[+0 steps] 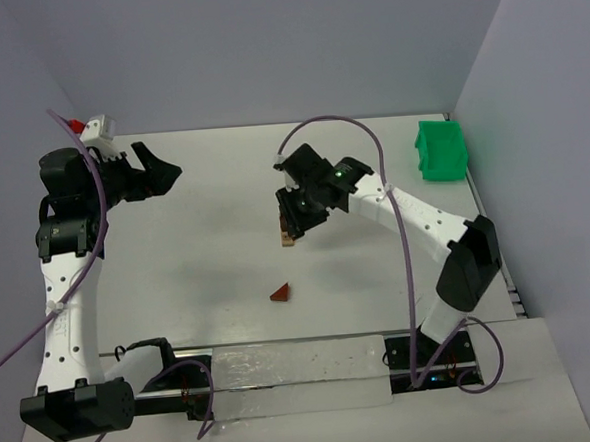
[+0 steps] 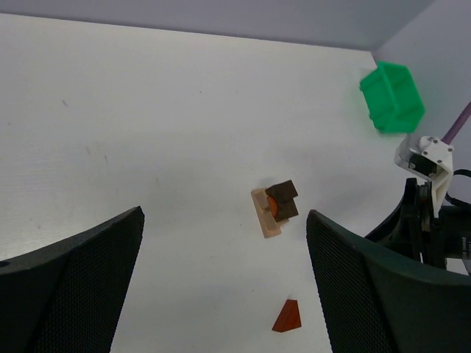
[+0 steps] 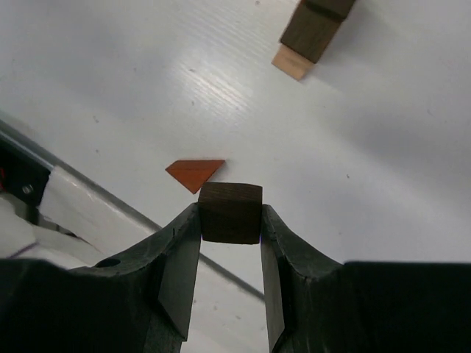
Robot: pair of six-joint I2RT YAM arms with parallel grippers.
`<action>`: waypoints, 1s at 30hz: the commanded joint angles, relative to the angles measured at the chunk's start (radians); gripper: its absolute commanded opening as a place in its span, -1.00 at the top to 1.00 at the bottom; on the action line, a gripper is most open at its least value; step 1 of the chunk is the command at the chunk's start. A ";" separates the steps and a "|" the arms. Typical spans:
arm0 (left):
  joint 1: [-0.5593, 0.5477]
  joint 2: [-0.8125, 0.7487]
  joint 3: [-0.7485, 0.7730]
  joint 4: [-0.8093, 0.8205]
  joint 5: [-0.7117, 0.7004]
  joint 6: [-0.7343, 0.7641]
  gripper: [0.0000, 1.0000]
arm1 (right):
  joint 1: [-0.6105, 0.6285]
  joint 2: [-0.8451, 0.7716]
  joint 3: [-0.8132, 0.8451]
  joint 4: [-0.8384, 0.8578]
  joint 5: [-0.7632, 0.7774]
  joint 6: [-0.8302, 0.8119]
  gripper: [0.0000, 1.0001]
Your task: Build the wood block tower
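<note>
The wood block tower (image 1: 288, 237) stands mid-table: a light tan bar at the base, with dark brown blocks on it (image 2: 277, 207) (image 3: 312, 32). My right gripper (image 3: 230, 215) is shut on a dark brown cube (image 3: 231, 212) and hangs just beside the tower (image 1: 295, 213), apart from it. A reddish-brown triangular wedge (image 1: 280, 293) (image 2: 288, 316) (image 3: 194, 173) lies alone on the table nearer the arm bases. My left gripper (image 1: 168, 173) (image 2: 224, 217) is open and empty, raised at the far left and facing the tower.
A green bin (image 1: 441, 151) (image 2: 392, 95) sits at the back right by the wall. A clear strip (image 1: 300, 378) and the arm rail run along the near edge. Walls enclose the table on the left, back and right.
</note>
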 commanded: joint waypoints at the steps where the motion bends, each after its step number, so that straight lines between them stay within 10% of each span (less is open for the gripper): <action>1: 0.006 -0.004 0.024 0.030 -0.129 -0.046 -0.99 | -0.019 0.143 0.189 -0.130 0.056 0.106 1.00; 30: 0.007 0.000 -0.053 0.094 -0.112 -0.049 -0.98 | -0.067 0.373 0.407 -0.179 0.143 0.182 1.00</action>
